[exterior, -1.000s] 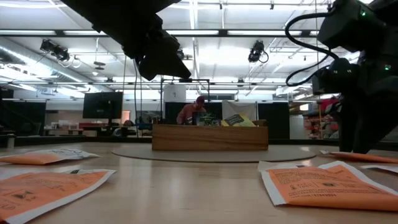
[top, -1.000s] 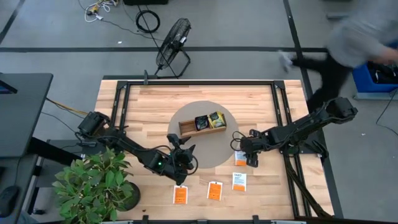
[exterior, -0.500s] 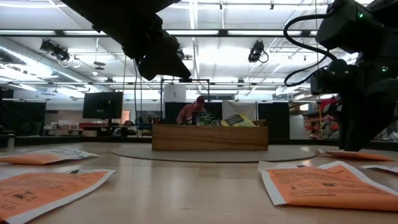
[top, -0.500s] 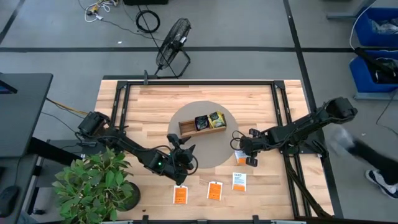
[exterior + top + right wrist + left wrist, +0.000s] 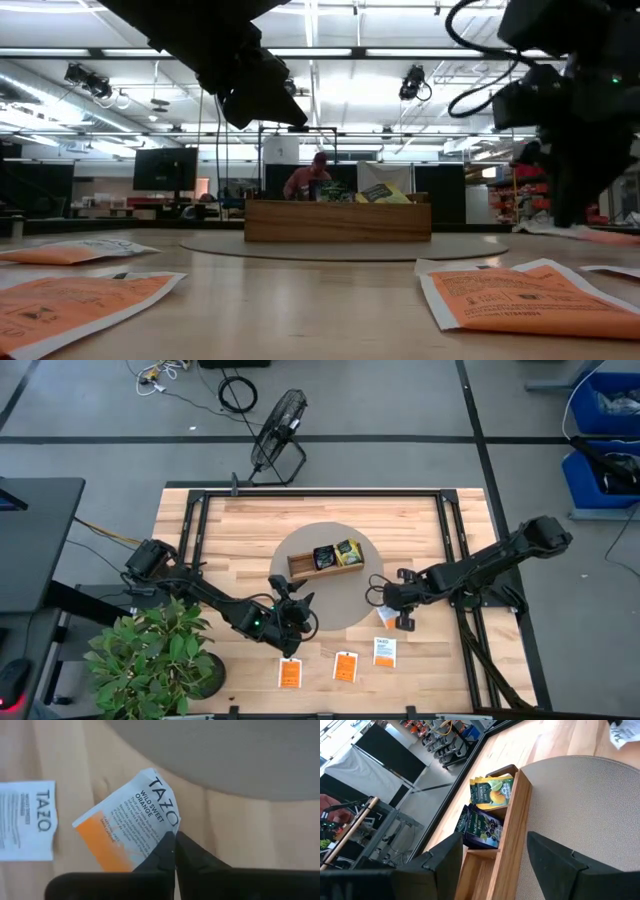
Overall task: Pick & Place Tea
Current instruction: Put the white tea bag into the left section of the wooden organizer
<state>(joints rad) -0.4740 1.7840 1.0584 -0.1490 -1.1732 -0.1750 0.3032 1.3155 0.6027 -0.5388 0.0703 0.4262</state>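
A white-and-orange tea packet lies just off the near right rim of the round grey mat, with my right gripper shut on it. Three more such packets lie flat along the table's near edge. The wooden tray on the mat holds some yellow-green packets and some dark ones, all standing on edge. My left gripper hangs open over the mat's near left rim, with nothing between its fingers. My right gripper pinches the packet's edge beside one corner between its two fingertips, coming from above and pointing down. That end is raised off the wood. Whether the far end still rests on the table, I cannot tell.
A potted plant stands at the near left corner. A black frame runs along the table's far side. Bare wood lies to the left and far right of the mat. A person sits in the room behind.
My right gripper has shifted a little toward the table's left, over the packet beside the mat. The packet's held end has come up off the table in the low view. A person who was walking past the table's right side has gone out of the high view.
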